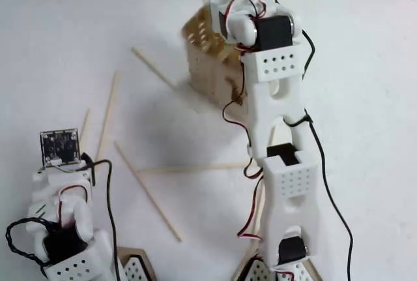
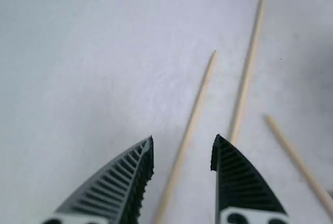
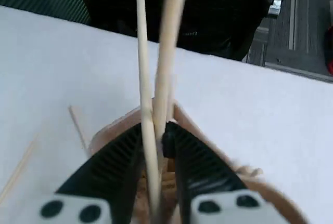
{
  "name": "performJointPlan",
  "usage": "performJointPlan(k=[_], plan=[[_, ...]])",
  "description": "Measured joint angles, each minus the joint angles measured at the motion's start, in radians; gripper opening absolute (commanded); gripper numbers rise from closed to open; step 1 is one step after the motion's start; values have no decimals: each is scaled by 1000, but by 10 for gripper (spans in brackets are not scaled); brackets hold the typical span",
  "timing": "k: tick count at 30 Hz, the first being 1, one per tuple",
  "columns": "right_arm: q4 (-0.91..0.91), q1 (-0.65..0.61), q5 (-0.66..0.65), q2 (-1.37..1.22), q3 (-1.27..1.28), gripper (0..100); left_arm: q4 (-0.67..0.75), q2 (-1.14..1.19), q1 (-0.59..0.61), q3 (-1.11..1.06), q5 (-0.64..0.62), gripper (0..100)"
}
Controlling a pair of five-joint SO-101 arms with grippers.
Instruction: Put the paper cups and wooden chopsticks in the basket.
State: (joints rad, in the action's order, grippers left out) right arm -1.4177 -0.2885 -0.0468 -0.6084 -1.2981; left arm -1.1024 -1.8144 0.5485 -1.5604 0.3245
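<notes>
White table (image 1: 65,46) carries the basket (image 1: 208,72) at its far edge, where your right gripper (image 3: 155,128) pinches two upright chopsticks (image 3: 170,37) over it, while your left gripper (image 2: 183,137), jaws apart, hangs above loose chopsticks (image 2: 247,68).

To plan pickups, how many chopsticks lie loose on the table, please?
6: one chopstick beside the basket, two near the left gripper, two mid-table, one partly under the right arm, which may hide more.

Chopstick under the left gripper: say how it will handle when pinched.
Probably stiff: the chopstick lies dead straight, like the pair in the right gripper. Likely light, being so thin. Lying flat on the table, it may roll or skid as the left gripper closes.
</notes>
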Motion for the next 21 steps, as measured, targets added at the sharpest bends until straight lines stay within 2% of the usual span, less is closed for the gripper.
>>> performJointPlan(k=[10,21], plan=[[34,3,-3,0,0,18,0,0,0,0,0,192],[-161,3,-3,0,0,18,0,0,0,0,0,192]])
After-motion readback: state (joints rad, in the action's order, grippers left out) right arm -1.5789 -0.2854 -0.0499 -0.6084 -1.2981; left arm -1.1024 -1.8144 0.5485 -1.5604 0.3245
